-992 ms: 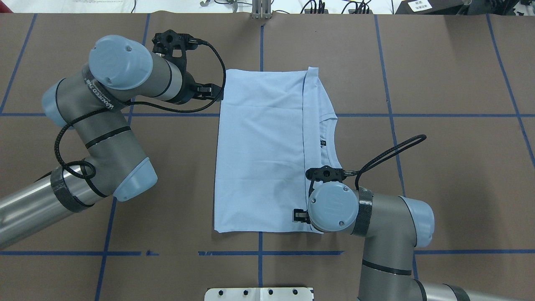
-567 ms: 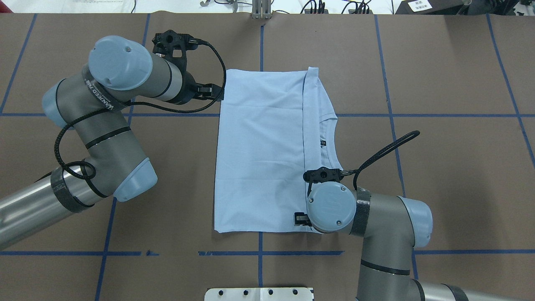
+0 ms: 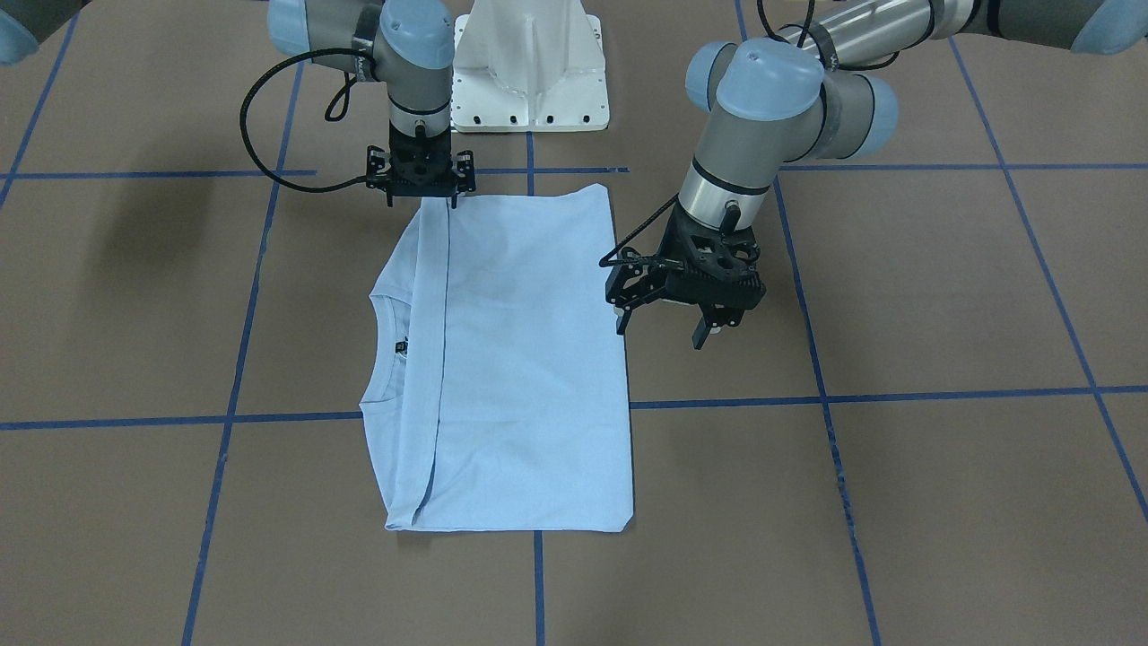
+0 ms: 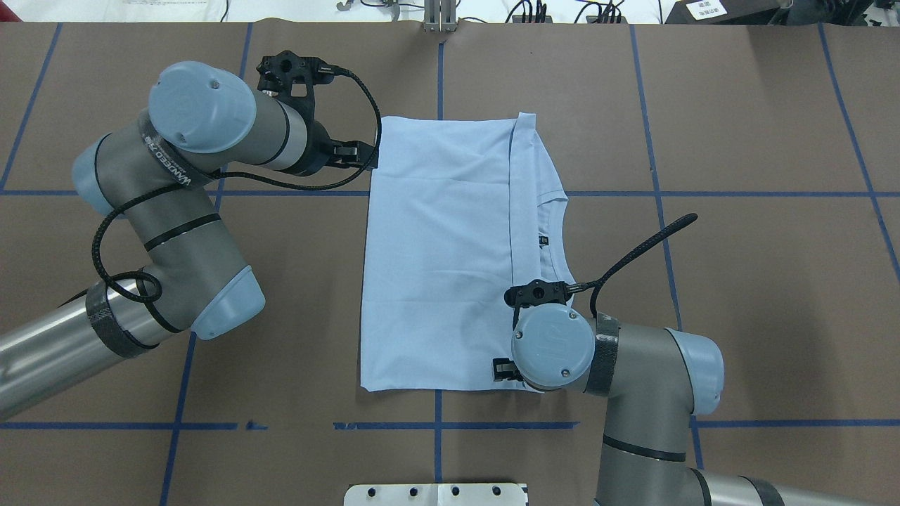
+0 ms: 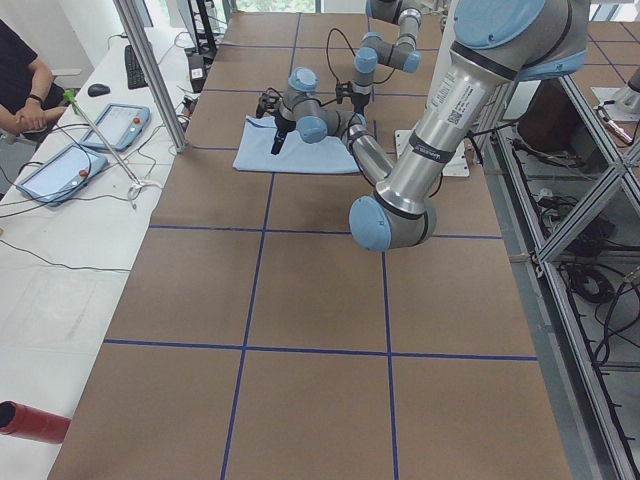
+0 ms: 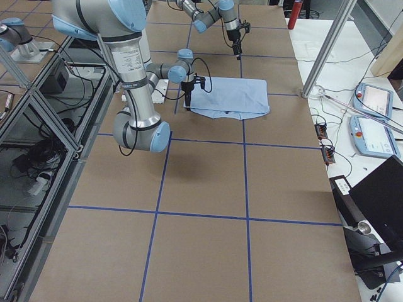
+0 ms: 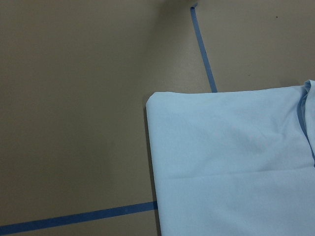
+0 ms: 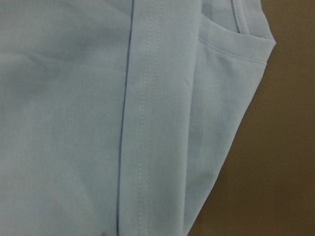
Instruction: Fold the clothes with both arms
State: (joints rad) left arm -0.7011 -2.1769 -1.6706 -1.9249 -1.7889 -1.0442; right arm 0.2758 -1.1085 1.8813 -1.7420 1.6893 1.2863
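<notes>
The pale blue T-shirt (image 3: 511,359) lies flat in the middle of the brown table (image 3: 897,467), folded into a tall rectangle. One long hemmed edge is laid over toward the collar (image 4: 555,239), which peeks out along one side with a small black neck label (image 4: 543,241) just inside it.

The left gripper (image 3: 668,327) hangs well above the table beside the shirt's long edge, on the side away from the collar. Its two black fingers (image 3: 702,332) point down, set well apart with nothing between them. Its wrist camera looks down on a corner of the shirt and the blue tape lines (image 7: 78,219) on the table.

The right gripper (image 3: 420,193) stands straight down at the corner of the shirt nearest the robot's white base (image 3: 529,72), right where the folded hem meets the shirt's end. Its fingertips are down at the cloth, but they are wide apart and do not pinch the fabric. Its wrist camera shows the stitched hem (image 8: 142,132) and a sleeve edge close up.
</notes>
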